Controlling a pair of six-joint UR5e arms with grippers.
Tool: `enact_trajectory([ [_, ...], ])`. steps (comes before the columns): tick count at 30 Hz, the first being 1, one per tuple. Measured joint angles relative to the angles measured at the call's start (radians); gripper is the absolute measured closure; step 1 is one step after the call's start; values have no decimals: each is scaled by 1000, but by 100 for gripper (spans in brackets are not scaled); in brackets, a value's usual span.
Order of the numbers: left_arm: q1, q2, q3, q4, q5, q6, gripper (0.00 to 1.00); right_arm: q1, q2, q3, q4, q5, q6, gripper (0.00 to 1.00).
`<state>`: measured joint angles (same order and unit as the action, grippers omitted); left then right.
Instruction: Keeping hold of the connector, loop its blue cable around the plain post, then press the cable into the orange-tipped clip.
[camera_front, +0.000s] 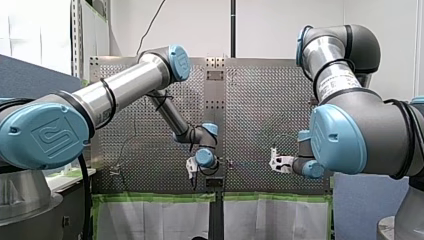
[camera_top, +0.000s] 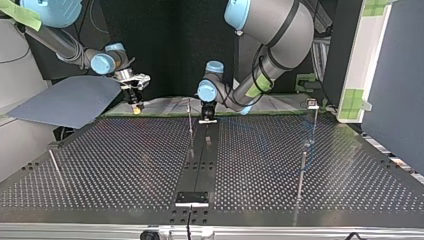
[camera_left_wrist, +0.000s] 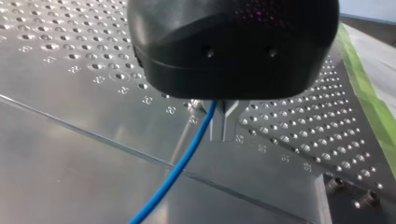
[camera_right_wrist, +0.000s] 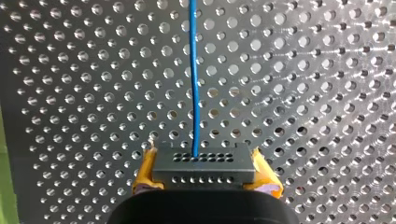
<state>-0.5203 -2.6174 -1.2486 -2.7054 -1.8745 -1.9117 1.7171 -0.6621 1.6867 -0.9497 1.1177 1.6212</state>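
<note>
Working table (camera_top: 115, 165): perforated metal, with a dark centre strip (camera_top: 199, 165) down the middle. All places below go by that strip, in the top view.
left gripper (camera_top: 207, 117): mine, black, low over the strip's far end. In the left wrist view the blue cable comes out from under it. I can't tell whether it pinches the cable.
right gripper (camera_top: 135, 104): mine, well left of the strip at the table's far edge. Clamped on the connector, with yellow pads (camera_right_wrist: 145, 173) at both its ends.
posts: a thin one (camera_top: 190, 120) just left of the strip's far end. A capped one (camera_top: 313, 122) and a bare one (camera_top: 301, 172) well right of the strip. Another (camera_top: 54, 162) far left. No orange tip made out, too small.
connector (camera_right_wrist: 204, 165): black block with rows of holes, in my right gripper, well left of the strip.
blue cable (camera_right_wrist: 194, 93): runs straight out of the connector over the table. Step, my read: start of routing, no loop round a post yet, clip not reached. Next move calls for keeping the clamp and carrying the connector round the plain post, with the cable low enough to catch.
</note>
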Motion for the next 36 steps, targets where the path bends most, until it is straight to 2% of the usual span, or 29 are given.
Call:
enact_trajectory([
  [8, 6, -2, 27, -17, 0, 2, 100, -6, 1, -15, 5, -5, 3, 100],
  [14, 7, -2, 31, -19, -2, 3, 100, -11, 3, -42, 29, -9, 2, 100],
  [16, 7, -2, 31, -19, -2, 6, 96, -11, 4, -45, 31, -10, 1, 100],
  [17, 8, -2, 31, -19, -2, 8, 84, -11, 5, -46, 32, -11, 1, 100],
  [18, 8, -2, 31, -18, -1, 10, 60, -12, 6, -46, 33, -11, 0, 100],
  [19, 8, -2, 31, -18, -2, 13, 60, -12, 7, -47, 33, -12, 0, 100],
  [20, 8, -2, 31, -19, -2, 16, 36, -12, 8, -47, 34, -14, -1, 100],
  [21, 8, -2, 31, -21, -5, 20, 22, -12, 8, -47, 34, -15, -1, 100],
  [22, 8, -2, 31, -24, -8, 25, 22, -12, 9, -47, 34, -17, -2, 100],
  [23, 7, -2, 31, -26, -9, 30, 6, -12, 9, -47, 35, -18, -2, 100],
  [24, 7, -2, 31, -28, -9, 35, 0, -12, 9, -47, 35, -19, -2, 100],
  [36, -1, 0, 31, -46, 10, 72, 0, -12, 12, -47, 48, -21, -4, 100],
])
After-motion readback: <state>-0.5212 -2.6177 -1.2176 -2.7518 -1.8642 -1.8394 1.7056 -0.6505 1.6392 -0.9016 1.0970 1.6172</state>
